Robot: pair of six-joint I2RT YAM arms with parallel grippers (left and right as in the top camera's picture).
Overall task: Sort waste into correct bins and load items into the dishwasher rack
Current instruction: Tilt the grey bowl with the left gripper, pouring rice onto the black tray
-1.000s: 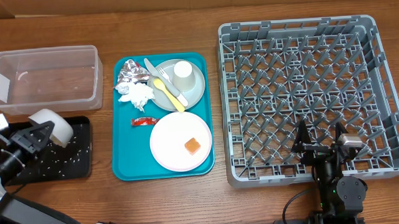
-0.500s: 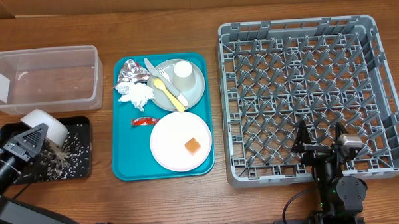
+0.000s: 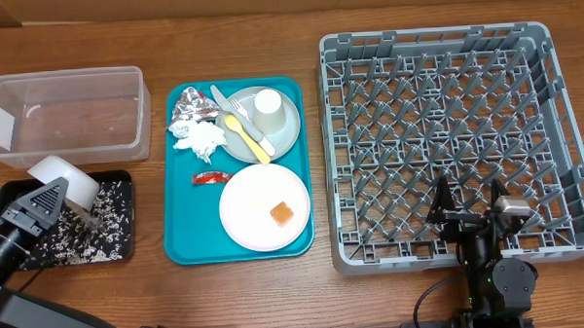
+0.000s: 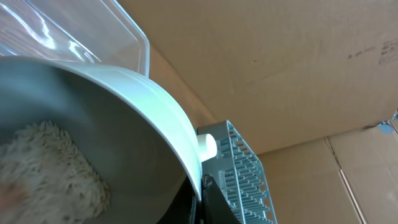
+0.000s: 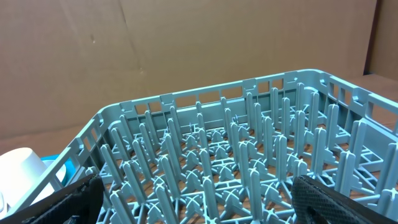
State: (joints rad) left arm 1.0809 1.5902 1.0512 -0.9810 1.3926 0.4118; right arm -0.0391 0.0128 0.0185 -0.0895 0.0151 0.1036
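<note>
The wooden desk [image 3: 160, 295] stood before brown cardboard walls [image 5: 186, 43]. The left fingers [image 3: 42, 204] pinched the small white bowl [image 3: 66, 177] over the black tray [image 3: 129, 250]; the right fingers [image 3: 437, 206] were spread.

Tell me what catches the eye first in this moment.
The left gripper holds a small white bowl tipped over the black tray at far left, with white rice grains scattered across that tray. On the right, the large grey dishwasher rack stands empty; the teal tray in the middle holds a white plate bearing an orange food cube.
</note>
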